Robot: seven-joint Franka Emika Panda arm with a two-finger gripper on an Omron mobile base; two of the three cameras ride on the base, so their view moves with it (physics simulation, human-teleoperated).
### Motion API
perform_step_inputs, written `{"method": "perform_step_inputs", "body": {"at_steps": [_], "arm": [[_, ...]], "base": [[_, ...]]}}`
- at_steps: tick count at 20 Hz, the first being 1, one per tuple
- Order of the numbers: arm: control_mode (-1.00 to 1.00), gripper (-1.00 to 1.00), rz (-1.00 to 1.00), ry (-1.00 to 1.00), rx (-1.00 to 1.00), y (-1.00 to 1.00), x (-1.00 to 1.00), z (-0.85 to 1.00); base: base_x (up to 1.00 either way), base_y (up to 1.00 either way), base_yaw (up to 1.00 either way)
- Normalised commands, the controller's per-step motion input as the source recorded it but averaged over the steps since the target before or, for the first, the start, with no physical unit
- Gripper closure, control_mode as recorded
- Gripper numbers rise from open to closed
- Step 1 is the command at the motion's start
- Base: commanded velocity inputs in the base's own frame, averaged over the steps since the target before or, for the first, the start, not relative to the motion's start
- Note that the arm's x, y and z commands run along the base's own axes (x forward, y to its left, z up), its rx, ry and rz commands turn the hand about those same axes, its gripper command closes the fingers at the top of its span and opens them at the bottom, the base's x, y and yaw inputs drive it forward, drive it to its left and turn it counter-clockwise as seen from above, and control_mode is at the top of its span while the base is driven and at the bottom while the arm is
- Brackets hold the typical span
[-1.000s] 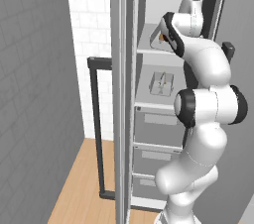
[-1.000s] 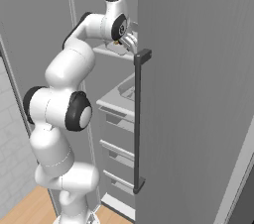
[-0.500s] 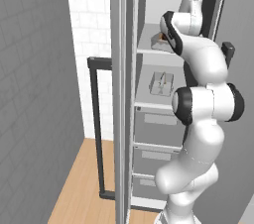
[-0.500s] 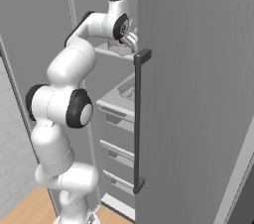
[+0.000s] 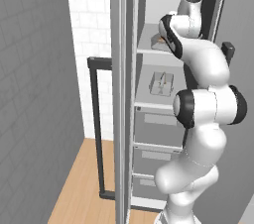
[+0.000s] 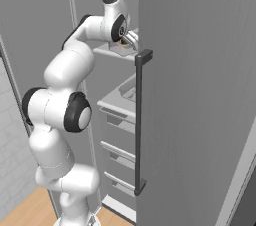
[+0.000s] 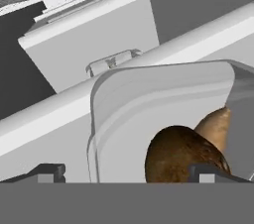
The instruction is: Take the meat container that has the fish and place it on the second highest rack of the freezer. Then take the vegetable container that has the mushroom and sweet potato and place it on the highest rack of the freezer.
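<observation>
The vegetable container [image 7: 163, 104] is a pale tray holding a brown mushroom [image 7: 178, 156] and a sweet potato [image 7: 216, 124]. It rests on the freezer's highest rack [image 5: 149, 51]. My gripper [image 7: 126, 171] hangs over it, open, with one fingertip [image 7: 49, 171] outside the tray's wall and the other over the mushroom. From the base, the gripper [image 5: 159, 38] [image 6: 126, 44] is seen reaching into the top shelf. One rack lower stands the clear meat container [image 5: 161, 84], its contents hard to make out.
The freezer door stands open at the left with a dark vertical handle [image 5: 96, 119]. A second dark handle [image 6: 140, 120] runs down the grey door at the right. Drawers [image 5: 158, 121] fill the lower freezer. Below lies wooden floor [image 5: 84, 188].
The hand has shifted only slightly at the top rack. The vegetable container has settled lower.
</observation>
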Motion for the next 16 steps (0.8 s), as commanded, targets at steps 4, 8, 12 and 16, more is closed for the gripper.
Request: {"method": "perform_step_inputs", "body": {"at_steps": [4, 8, 12, 16], "arm": [[-1.0, -1.0, 0.0, -0.25, -0.04, 0.0, -0.25, 0.0], [-1.0, -1.0, 0.01, -0.12, -0.01, 0.07, -0.55, 0.14], [-1.0, -1.0, 0.08, -0.01, -0.12, 0.42, -0.72, 0.39], [-1.0, -1.0, 0.05, 0.0, -0.09, 0.27, -0.73, 0.39]], "base": [[0.0, 0.0, 0.0], [0.0, 0.0, 0.0], [0.0, 0.0, 0.0], [0.0, 0.0, 0.0]]}}
